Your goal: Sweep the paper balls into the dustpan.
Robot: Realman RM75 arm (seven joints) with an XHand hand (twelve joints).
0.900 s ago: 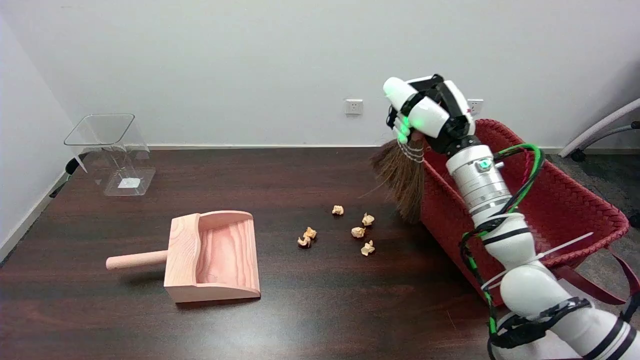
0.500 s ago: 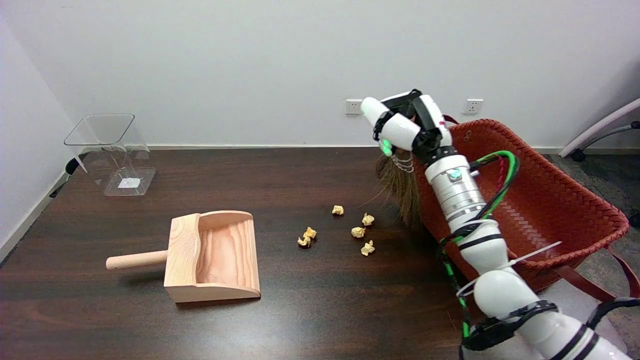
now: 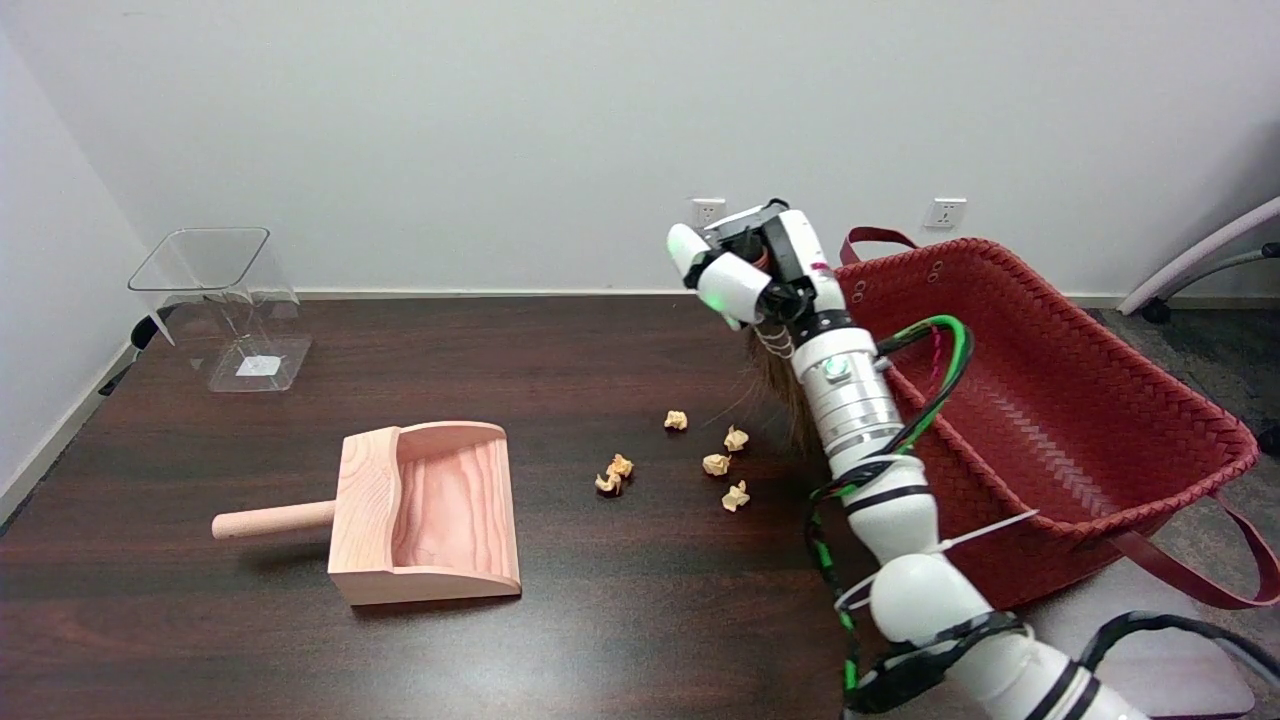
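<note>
Head view, looking down across a dark wooden table [image 3: 620,620]. The robot's right arm reaches in from the lower right and rises to its black-and-white right hand [image 3: 748,268], held above the table's far right part. The fingers are curled tight around the top of a small brown broom [image 3: 778,385], which hangs bristles-down below the hand, mostly hidden behind the wrist; whether the bristle tips touch the table cannot be told. Just left of the bristles, five small crumpled paper balls [image 3: 716,463] lie scattered on the table. Well to their left sits a pale wooden dustpan [image 3: 425,515], its round handle pointing left. A red woven basket [image 3: 1050,400] stands at the table's right edge behind the arm. A clear plastic container [image 3: 225,305] sits at the far left corner.
</note>
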